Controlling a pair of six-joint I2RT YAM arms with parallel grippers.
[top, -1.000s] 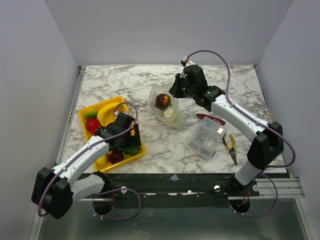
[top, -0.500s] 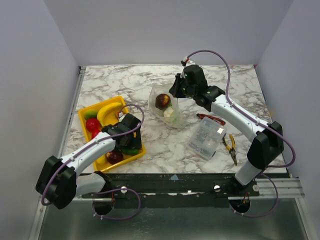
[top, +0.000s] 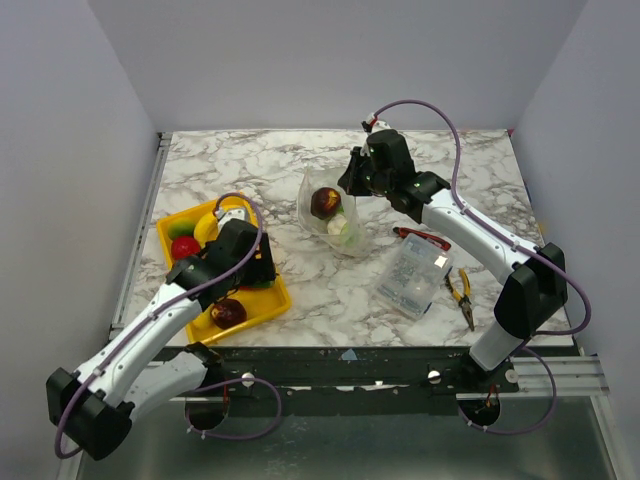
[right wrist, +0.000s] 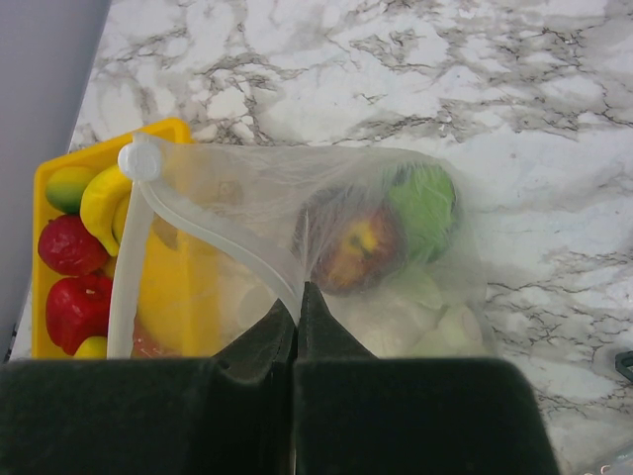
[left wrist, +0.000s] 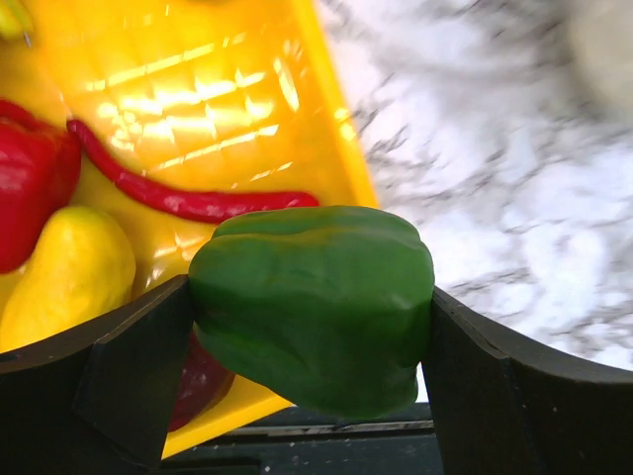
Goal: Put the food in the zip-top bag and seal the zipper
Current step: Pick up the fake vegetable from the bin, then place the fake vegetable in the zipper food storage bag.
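Observation:
My left gripper (left wrist: 312, 327) is shut on the green pepper (left wrist: 315, 302) and holds it above the near right corner of the yellow tray (left wrist: 218, 89). Under it lie a red chili (left wrist: 178, 203), a yellow lemon (left wrist: 69, 277) and a red fruit (left wrist: 30, 188). My right gripper (right wrist: 299, 297) is shut on the mouth edge of the clear bag (top: 335, 215), pinching the whitish zipper strip (right wrist: 198, 223) and holding the mouth up. The bag holds a dark red fruit (right wrist: 356, 247), the green striped ball (right wrist: 423, 206) and whitish cauliflower (top: 345, 230).
The tray (top: 265, 305) also holds a banana (top: 208, 228), a red fruit (top: 185, 247) and a dark red fruit (top: 228, 312). A clear plastic box (top: 412, 275), a red-handled tool (top: 420, 237) and pliers (top: 460, 290) lie right of the bag.
My left arm has risen and swung toward the tray's middle, lifting the green pepper off the tray. The right arm and the bag have not moved.

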